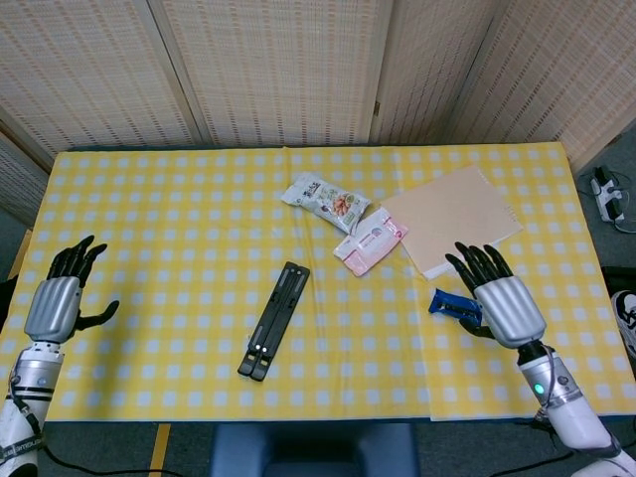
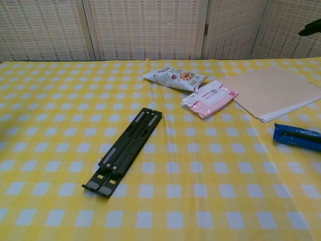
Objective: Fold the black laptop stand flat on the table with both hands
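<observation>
A table (image 1: 179,199) under a yellow-and-white checked cloth fills the middle. Behind it stand woven beige screen panels (image 1: 268,70) in pale frames. Right of the table, grey floor (image 1: 621,179) shows, with a white power strip (image 1: 606,194) on it.

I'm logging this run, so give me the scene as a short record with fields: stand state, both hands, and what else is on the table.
stand: black laptop stand lies folded flat on the yellow checked tablecloth, untouched
left hand: left hand open, fingers apart, at the table's left edge
right hand: right hand open, above the blue packet
other items: snack bag, pink packet, tan folder
</observation>
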